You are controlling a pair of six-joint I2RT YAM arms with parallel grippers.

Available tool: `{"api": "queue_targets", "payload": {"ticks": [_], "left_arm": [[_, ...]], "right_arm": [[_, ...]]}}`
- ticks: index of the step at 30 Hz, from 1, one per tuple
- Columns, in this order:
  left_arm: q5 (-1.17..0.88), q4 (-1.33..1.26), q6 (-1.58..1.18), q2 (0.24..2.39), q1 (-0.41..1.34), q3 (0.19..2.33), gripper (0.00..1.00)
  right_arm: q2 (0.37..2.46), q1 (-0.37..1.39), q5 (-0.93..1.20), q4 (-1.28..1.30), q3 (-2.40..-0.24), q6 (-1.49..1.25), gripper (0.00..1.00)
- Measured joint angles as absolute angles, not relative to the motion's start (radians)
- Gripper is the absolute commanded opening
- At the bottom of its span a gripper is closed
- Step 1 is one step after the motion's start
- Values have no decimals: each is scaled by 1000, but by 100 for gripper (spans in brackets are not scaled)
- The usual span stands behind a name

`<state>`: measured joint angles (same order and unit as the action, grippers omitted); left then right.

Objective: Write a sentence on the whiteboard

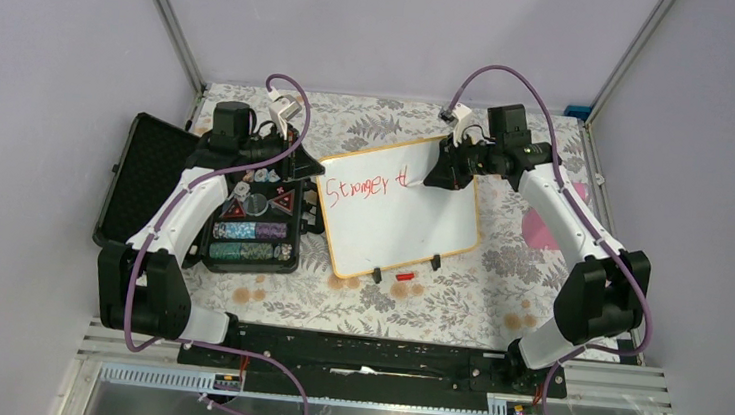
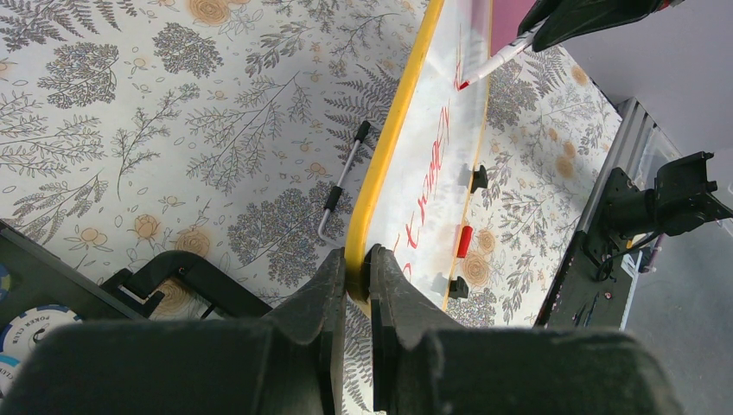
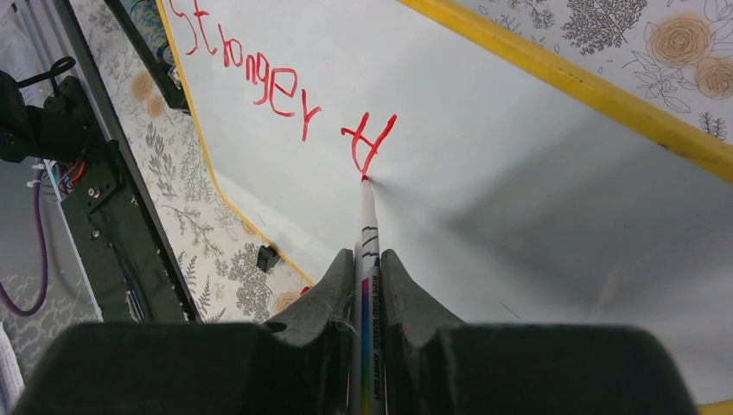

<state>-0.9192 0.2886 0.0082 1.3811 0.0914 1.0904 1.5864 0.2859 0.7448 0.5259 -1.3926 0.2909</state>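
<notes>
So: whiteboard (image 1: 397,220) on floral tablecloth (image 1: 455,311), lilac walls (image 1: 389,29).

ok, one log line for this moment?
phase: mid-sentence | left gripper: shut on whiteboard edge | right gripper: shut on marker, tip touching whiteboard | written: "Stronger" plus start of next word

Left pincer (image 2: 356,264) tight on whiteboard (image 2: 432,164) frame

On table (image 1: 496,299): whiteboard (image 1: 398,215), chip case (image 1: 247,222) just left; marker (image 3: 366,220) tip on whiteboard.
</notes>
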Motion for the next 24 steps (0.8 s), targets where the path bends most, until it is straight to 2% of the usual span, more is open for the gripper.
{"api": "queue_targets", "payload": {"ticks": [24], "left_arm": [[-920, 289, 8, 1381, 92, 1090, 0]], "right_arm": [[1573, 286, 741, 510, -1430, 283, 0]]}}
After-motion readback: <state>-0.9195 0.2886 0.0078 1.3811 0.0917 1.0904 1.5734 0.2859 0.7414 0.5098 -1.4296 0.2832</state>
